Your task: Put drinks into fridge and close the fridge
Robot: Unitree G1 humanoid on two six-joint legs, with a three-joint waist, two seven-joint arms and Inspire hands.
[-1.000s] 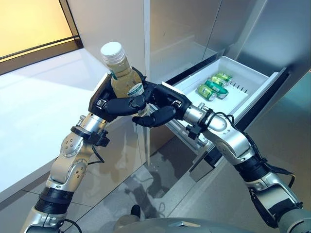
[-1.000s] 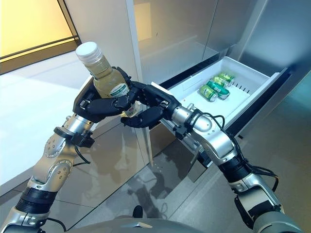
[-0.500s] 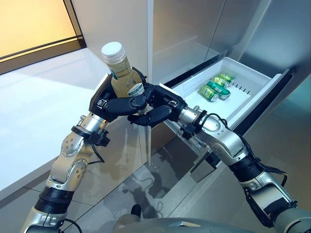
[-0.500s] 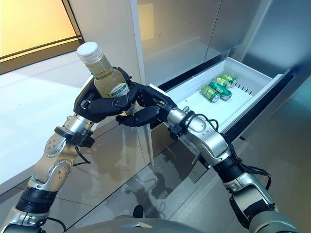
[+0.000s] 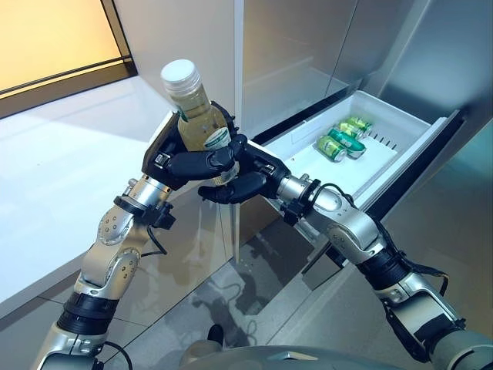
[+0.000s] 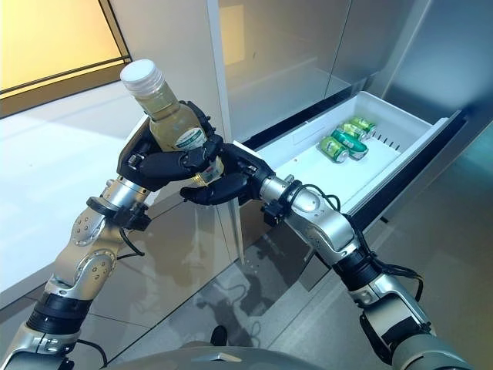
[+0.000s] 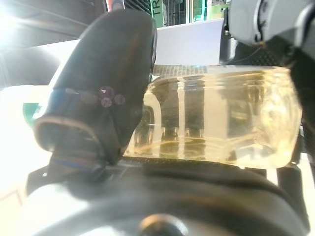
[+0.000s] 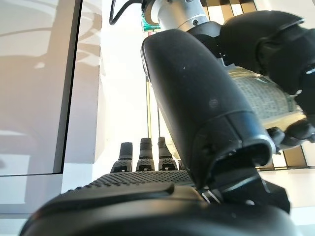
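A clear bottle (image 5: 197, 117) of pale yellow drink with a white cap stands tilted in my left hand (image 5: 173, 160), whose fingers curl round its middle. The left wrist view shows the bottle (image 7: 216, 118) lying across the palm with the thumb (image 7: 103, 88) against it. My right hand (image 5: 248, 182) reaches in from the right and cups the bottle's base: its fingers lie fairly straight beneath it and its thumb (image 8: 206, 108) rests beside the bottle (image 8: 261, 98). To the right, the white fridge drawer (image 5: 416, 150) is pulled out, with green cans (image 5: 339, 140) lying inside.
Steel fridge panels (image 5: 293, 46) rise behind the hands. A white counter (image 5: 62, 162) runs along the left under an orange-lit window (image 5: 46, 35). Grey glossy floor (image 5: 254, 308) lies below the arms and the open drawer.
My right hand has moved left and closed in under the bottle's base. The left hand has raised the bottle slightly. The view shifted a little.
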